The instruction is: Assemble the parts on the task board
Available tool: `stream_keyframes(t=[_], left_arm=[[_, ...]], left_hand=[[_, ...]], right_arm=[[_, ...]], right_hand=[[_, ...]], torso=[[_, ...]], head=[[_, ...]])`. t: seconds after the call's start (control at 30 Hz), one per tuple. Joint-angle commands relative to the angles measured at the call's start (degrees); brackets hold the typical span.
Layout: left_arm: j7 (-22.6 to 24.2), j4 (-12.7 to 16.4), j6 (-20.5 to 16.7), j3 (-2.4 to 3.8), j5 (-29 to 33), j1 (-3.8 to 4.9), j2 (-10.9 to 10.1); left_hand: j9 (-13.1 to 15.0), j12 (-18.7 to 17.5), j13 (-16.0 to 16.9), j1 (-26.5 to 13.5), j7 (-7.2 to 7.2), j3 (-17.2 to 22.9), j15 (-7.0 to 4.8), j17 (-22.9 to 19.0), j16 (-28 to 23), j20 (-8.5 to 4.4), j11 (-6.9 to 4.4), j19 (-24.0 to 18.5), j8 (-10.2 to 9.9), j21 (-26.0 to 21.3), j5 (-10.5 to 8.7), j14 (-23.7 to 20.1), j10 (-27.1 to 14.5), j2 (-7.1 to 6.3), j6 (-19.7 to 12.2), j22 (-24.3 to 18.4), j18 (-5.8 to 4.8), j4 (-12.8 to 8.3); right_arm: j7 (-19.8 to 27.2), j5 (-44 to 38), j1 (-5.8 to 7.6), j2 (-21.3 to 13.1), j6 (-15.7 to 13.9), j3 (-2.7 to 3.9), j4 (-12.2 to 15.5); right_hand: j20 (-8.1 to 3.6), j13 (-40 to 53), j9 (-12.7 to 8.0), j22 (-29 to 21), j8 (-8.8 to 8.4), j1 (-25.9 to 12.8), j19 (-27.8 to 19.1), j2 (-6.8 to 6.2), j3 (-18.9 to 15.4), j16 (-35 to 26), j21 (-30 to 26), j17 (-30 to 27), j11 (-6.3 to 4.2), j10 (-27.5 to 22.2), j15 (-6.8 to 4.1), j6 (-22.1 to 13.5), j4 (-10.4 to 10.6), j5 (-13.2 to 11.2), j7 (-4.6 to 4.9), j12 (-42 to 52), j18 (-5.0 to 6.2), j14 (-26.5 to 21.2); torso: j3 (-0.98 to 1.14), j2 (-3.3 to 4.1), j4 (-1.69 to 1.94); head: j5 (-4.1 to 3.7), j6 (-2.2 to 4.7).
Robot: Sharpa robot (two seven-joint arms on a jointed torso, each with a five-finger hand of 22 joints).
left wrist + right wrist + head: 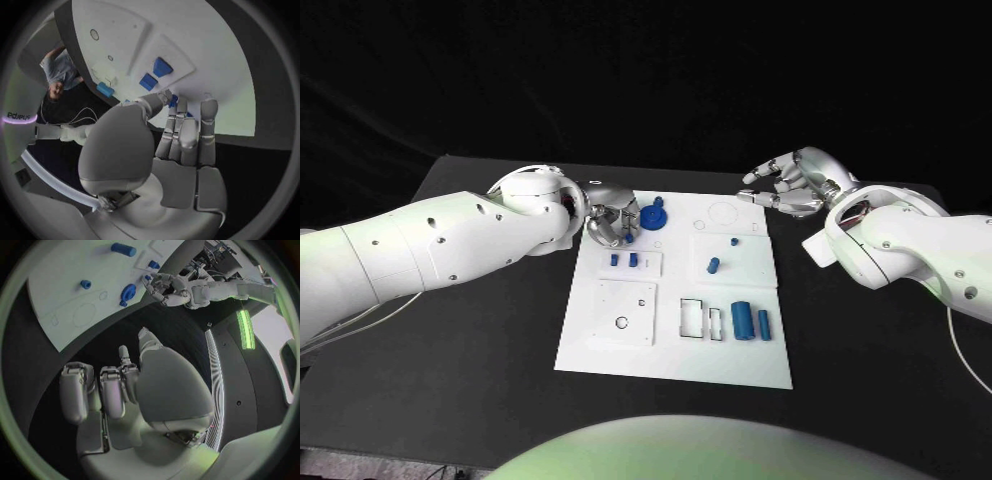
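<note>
centrally, the white board is lying on the black table; two blue cylinders are sitting side by side to the right of its near recesses, two small blue blocks in a plate near the left hand; that hand is hovering at the board's far-left corner beside a blue disc; whether it is grasping a part, i cannot tell; the right hand is hanging off the far-right corner, fingers curled in on nothing.

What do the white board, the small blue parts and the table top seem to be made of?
Task board: looks like matte white plastic or painted sheet, flat, with cut recesses and no glare.
Blue parts, such as the cylinder: probably moulded or printed plastic, uniform colour, dull sheen.
Table: black, matte, possibly laminate or cloth; cannot tell which.
</note>
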Motion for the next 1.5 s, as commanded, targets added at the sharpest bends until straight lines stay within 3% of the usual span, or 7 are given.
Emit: stream_keyframes(t=[0.03, 0.4, 0.77, 0.93, 1.07, 1.33, 1.5], left_arm=[[-0.1, 0.2, -0.3, 0.02, -0.1, 0.00, 0.0], [-0.5, -0.2, -0.9, 0.02, -0.1, 0.00, -0.2], [-0.1, -0.6, -2.6, 0.04, 0.0, 0.00, -0.8], [1.0, -0.2, -3.7, 0.34, 3.7, 0.00, -2.3], [3.2, 0.2, -4.6, 1.00, 13.4, 0.03, -4.3], [12.5, 1.3, -6.4, 1.69, 46.0, 0.20, -8.8], [18.0, 2.3, -5.7, 1.76, 62.2, 0.21, -10.4]], left_hand=[[0.0, -0.4, 0.0, -0.5, 0.14, -0.4, -0.03, -0.1, -0.3, 0.11, -0.11, -0.5, -0.3, -0.4, 0.07, -0.5, -0.5, -0.08, -0.4, -0.3, -0.11, 0.1], [-2.2, -4.8, -1.7, 0.3, -0.46, -3.5, 1.93, -5.7, -1.3, 1.58, 2.13, -2.9, -5.7, -3.2, 0.21, -3.7, -7.6, -0.70, -7.5, -4.1, 0.50, 1.0], [-3.2, -6.1, -3.2, 2.7, -0.11, -8.5, 2.87, -12.4, -2.6, 2.44, 3.19, -4.9, -6.8, -4.9, 0.40, -7.3, -11.2, 0.60, -7.5, -6.5, 0.88, 1.6], [-3.4, -5.1, -3.2, 4.0, 0.90, -9.3, 2.72, -18.0, -4.2, 2.39, 3.00, -5.4, -6.4, -5.7, 0.51, -10.4, -10.5, 1.22, -5.9, -7.1, 0.93, 2.0], [-3.6, -4.4, -3.4, 4.7, 2.24, -7.9, 2.36, -28.0, -9.4, 1.98, 2.71, -7.0, -5.6, -8.0, 0.48, -17.0, -10.2, 1.07, -3.7, -8.4, 0.91, 2.2], [-4.5, -2.5, -3.5, 4.5, 2.96, -4.1, 2.69, -35.3, -22.5, 2.16, 3.03, -11.9, -4.3, -15.2, 0.36, -22.8, -8.9, 0.84, -1.3, -12.4, 0.75, 1.7], [-4.6, -1.5, -3.2, 4.6, 2.95, -3.8, 2.59, -35.9, -23.4, 2.13, 2.90, -12.0, -4.0, -15.5, 0.41, -22.7, -7.6, 1.43, -1.1, -12.6, 0.80, 1.4]], right_arm=[[0.4, -0.6, -0.03, 0.0, 0.5, 0.01, 0.0], [0.3, -0.6, -0.03, 0.0, 0.4, 0.01, -0.2], [0.2, -0.9, -0.03, 0.0, 0.9, 0.01, -0.6], [0.2, -3.4, -0.03, -0.2, 2.6, 0.00, -0.7], [0.3, -7.0, -0.03, -0.3, 5.5, 0.00, -0.9], [-0.9, -23.9, -0.15, -0.4, 12.7, -0.01, -1.0], [-2.0, -33.3, -0.69, -0.2, 14.6, -0.01, -0.9]], right_hand=[[-0.33, 6.2, -0.1, 10.1, 0.34, -0.7, 0.9, -0.04, 0.2, -0.1, -0.2, 10.5, -0.37, -0.2, -0.33, 0.0, 0.0, 0.2, -0.38, -0.1, 0.03, 4.8], [-0.34, 5.4, -0.1, 9.9, 0.39, -0.7, 0.7, -0.11, 0.3, -0.2, -0.5, 10.1, -0.37, -0.8, -0.34, 0.0, 0.0, 0.2, -0.38, -0.9, 0.10, 4.7], [-0.34, 2.1, -0.2, 9.6, 0.35, -0.6, 0.3, -0.43, 0.4, -0.4, -1.1, 9.8, -0.35, -3.4, -0.32, -0.5, 0.0, 0.1, -0.33, -4.3, 0.25, 4.6], [-0.92, -27.3, -0.5, 7.5, 1.14, 2.5, -1.9, -1.44, 3.8, -4.3, -4.9, 1.1, -0.95, -21.4, -1.00, -0.7, 0.1, 0.3, -0.72, -36.1, 1.15, 2.6], [-0.85, -39.2, -0.9, 6.4, 1.45, 4.9, -3.0, -4.00, 10.1, -5.8, -7.2, -1.4, -0.53, -22.8, -0.78, -0.3, 0.2, -0.2, -0.43, -49.7, 1.59, 2.2], [0.33, -56.2, -1.6, 4.2, 1.57, 4.5, -5.3, -10.01, 20.6, -7.6, -11.9, -4.6, 1.11, -24.8, 0.61, 1.1, -1.8, 0.0, 0.01, -66.8, 2.54, 1.4], [0.50, -58.3, -1.8, 3.4, 1.37, 3.8, -6.2, -10.14, 20.1, -8.0, -13.6, -5.4, 1.30, -26.0, 0.76, 1.0, -3.5, -0.5, -0.08, -68.4, 2.88, 1.2]], torso=[[0.01, -0.01, -0.01], [0.00, -0.02, -0.01], [0.02, -0.04, -0.04], [0.04, -0.06, -0.11], [0.11, -0.16, -0.11], [-0.03, -0.08, -0.18], [-0.13, -0.11, -0.06]], head=[[0.02, -0.02], [0.02, 0.06], [0.02, 0.22], [-0.09, 0.60], [-0.66, 0.98], [-2.32, 2.04], [-3.06, 2.30]])
